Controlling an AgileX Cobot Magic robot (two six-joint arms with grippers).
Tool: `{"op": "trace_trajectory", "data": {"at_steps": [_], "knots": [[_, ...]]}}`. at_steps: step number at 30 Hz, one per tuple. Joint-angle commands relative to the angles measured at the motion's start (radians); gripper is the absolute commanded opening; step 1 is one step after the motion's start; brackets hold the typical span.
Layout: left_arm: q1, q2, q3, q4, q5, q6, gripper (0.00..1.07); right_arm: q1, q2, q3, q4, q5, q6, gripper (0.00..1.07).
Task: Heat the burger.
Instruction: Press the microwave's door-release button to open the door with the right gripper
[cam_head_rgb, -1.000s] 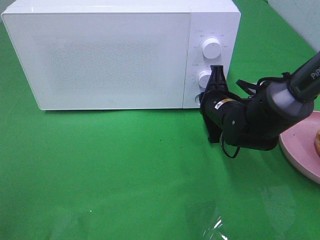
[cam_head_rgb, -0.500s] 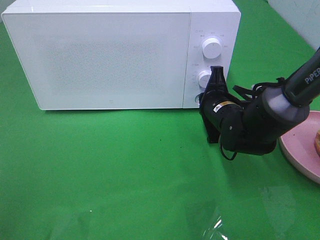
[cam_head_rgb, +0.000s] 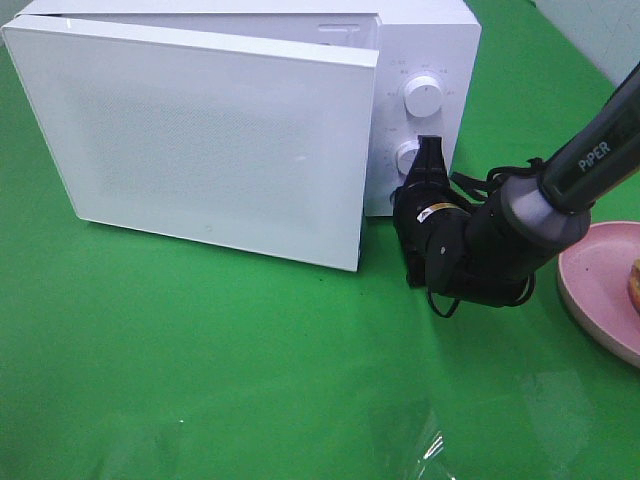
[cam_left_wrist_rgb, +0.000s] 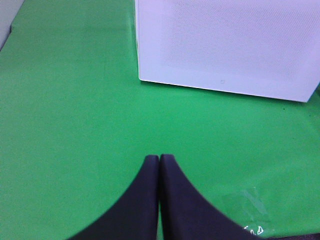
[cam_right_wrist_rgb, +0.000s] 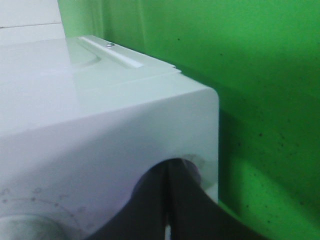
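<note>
This looks like a robotics lab bench dressed up as a kitchen counter, not a real kitchen. A bright green cloth (cam_head_rgb: 200, 360) covers the whole table, creased and lightly speckled, with a patch of clear tape (cam_head_rgb: 432, 452) stuck to it on the near side. A white microwave (cam_head_rgb: 425, 40) with two round dials (cam_head_rgb: 423, 97) stands on the cloth, its door (cam_head_rgb: 200, 140) ajar; a round pink plate (cam_head_rgb: 595, 285) sits at the right edge of the exterior high view; a black robot arm (cam_head_rgb: 590, 155) (lettered PiPER along its link) reaches in over the cloth beside the microwave, cables looped at its wrist.
</note>
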Motion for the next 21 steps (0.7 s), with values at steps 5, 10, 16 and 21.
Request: {"op": "trace_trajectory", "data": {"at_steps": [5,10,16,21], "knots": [[0.001,-0.026,0.004,-0.003,-0.009,-0.003,0.0,-0.062,-0.017,-0.099,-0.023,-0.456,-0.025,0.0],[0.001,-0.026,0.004,-0.003,-0.009,-0.003,0.0,-0.06,-0.017,-0.098,-0.031,-0.456,-0.026,0.0],[0.001,-0.026,0.004,-0.003,-0.009,-0.003,0.0,-0.06,-0.017,-0.097,-0.033,-0.451,-0.028,0.0],[0.001,-0.026,0.004,-0.003,-0.009,-0.003,0.0,-0.056,-0.024,-0.082,-0.037,-0.401,-0.024,0.0]]}}
